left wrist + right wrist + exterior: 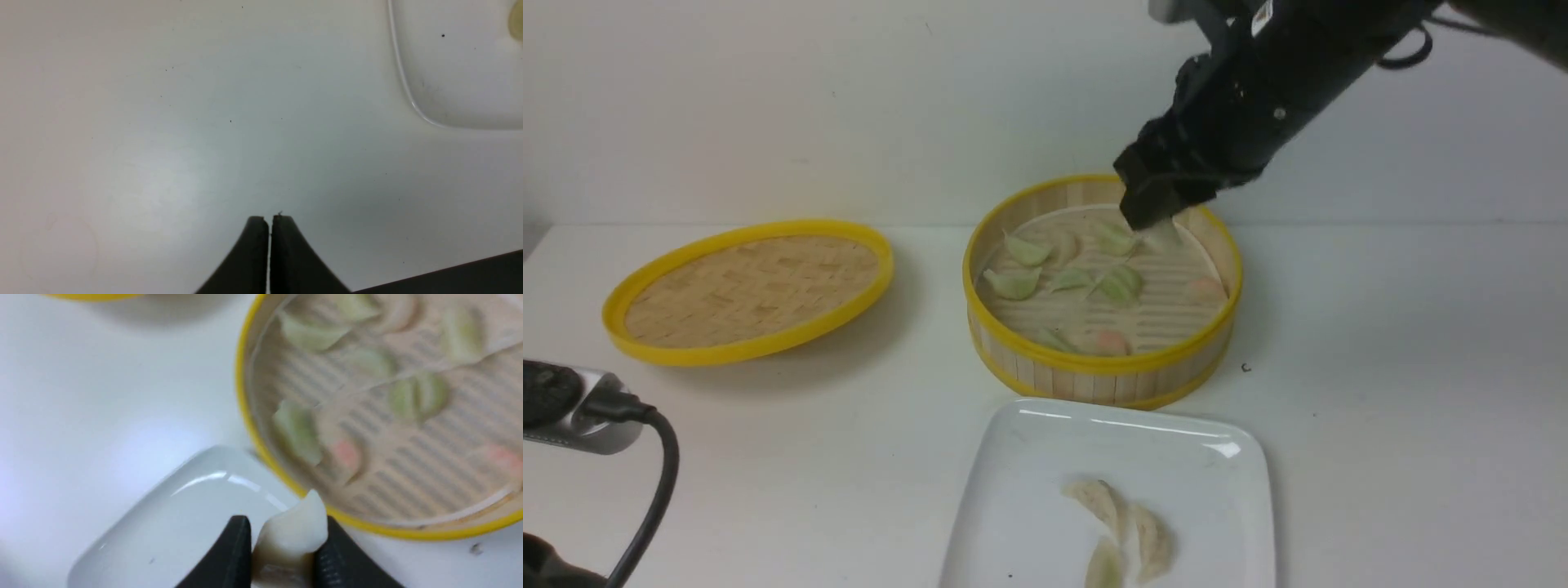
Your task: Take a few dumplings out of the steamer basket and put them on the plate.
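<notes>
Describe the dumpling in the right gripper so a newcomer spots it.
Find the deep round bamboo steamer basket with yellow rims; the black right gripper hangs over its far side. Between its jaws sits a cream-white pleated dumpling, the only one gripped; the rest lie loose.

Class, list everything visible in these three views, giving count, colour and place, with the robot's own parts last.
table: one, white, under everything.
steamer basket: one, bamboo with yellow rims, mid-table.
lid: one, woven, yellow-rimmed, left of the basket.
plate: one, glossy white, nearer than the basket.
dumplings on the plate: three, cream-white, one greenish.
green dumplings: at least six, in the basket.
pinkish dumplings: two, in the basket.
held dumpling: one, cream-white, at the basket's far side.
right gripper: one, black, shut on the held dumpling.
left gripper: one, black, shut and empty, above bare table beside the plate.
</notes>
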